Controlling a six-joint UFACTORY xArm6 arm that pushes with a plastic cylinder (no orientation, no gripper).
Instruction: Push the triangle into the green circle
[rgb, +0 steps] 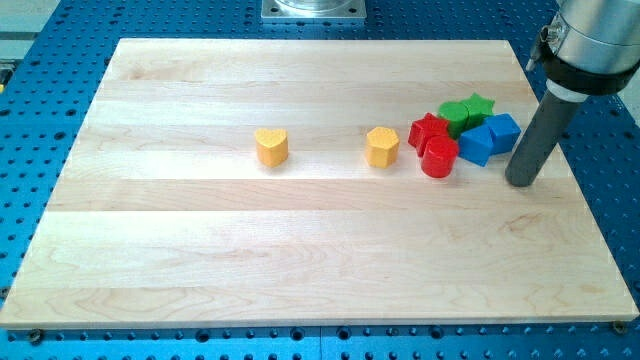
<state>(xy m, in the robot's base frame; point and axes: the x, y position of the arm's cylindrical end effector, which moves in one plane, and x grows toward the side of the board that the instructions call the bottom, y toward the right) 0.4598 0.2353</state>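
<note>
- Resting on the pale wooden board (300, 230), my tip (520, 182), a plain rod without jaws, stands just right of the blue blocks (488, 137).
- Green circle (457, 113) touches the green star (480, 104).

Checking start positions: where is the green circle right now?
The green circle sits at the view's upper right, in the cluster, touching the green star on its right, the red star to its left. My tip stands right of the cluster.

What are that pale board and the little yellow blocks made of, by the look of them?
The board looks like light wood: grain lines and plank seams run across it, with a smooth, faintly shiny finish. The two yellow blocks show even, matte colour with no grain, so probably plastic or painted wood; the view cannot settle which.
</note>
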